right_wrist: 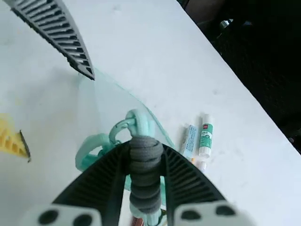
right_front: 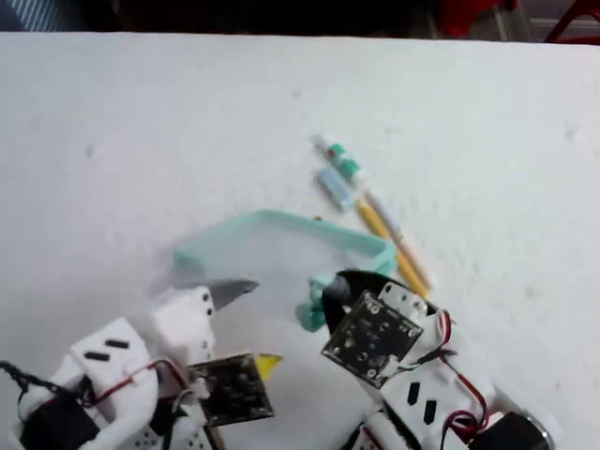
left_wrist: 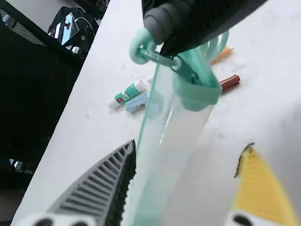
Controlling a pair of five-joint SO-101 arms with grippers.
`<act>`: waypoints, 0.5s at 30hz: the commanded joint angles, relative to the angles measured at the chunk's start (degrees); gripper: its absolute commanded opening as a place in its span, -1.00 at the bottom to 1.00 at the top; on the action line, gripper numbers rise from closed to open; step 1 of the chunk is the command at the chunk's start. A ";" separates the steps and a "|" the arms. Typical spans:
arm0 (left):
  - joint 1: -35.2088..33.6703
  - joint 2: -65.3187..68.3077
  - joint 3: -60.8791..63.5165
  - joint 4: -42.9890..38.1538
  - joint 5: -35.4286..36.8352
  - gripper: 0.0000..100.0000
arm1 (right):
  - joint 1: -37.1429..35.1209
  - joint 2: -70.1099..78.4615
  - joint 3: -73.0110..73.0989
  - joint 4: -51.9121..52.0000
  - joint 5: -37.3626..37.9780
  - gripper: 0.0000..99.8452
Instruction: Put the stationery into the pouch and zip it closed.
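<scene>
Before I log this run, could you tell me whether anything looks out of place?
The pouch is held up on edge, its ring end clamped in the right gripper, while the glue stick, small blue stick and pencils lie loose on the table beyond it.

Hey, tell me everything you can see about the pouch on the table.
The pouch is a long, soft, see-through case of pale mint plastic with a mint zipper band along one edge. At one end a mint ring joins a grey ribbed tab, which the right gripper clamps. The other end sits between the open fingers of the left gripper. It rests on the white table, and nothing seems to be inside.
</scene>
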 commanded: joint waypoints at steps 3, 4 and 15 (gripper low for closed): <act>-1.19 -6.46 10.37 -10.73 3.16 -0.28 | -0.48 1.27 -0.70 -3.56 -0.62 -0.97; -2.77 -6.55 11.96 -14.15 3.60 -0.29 | -0.48 1.27 -0.79 -3.56 -0.44 -0.97; -6.11 -6.64 20.84 -24.79 1.23 -0.31 | -2.07 16.13 -16.00 -0.84 -0.70 -0.97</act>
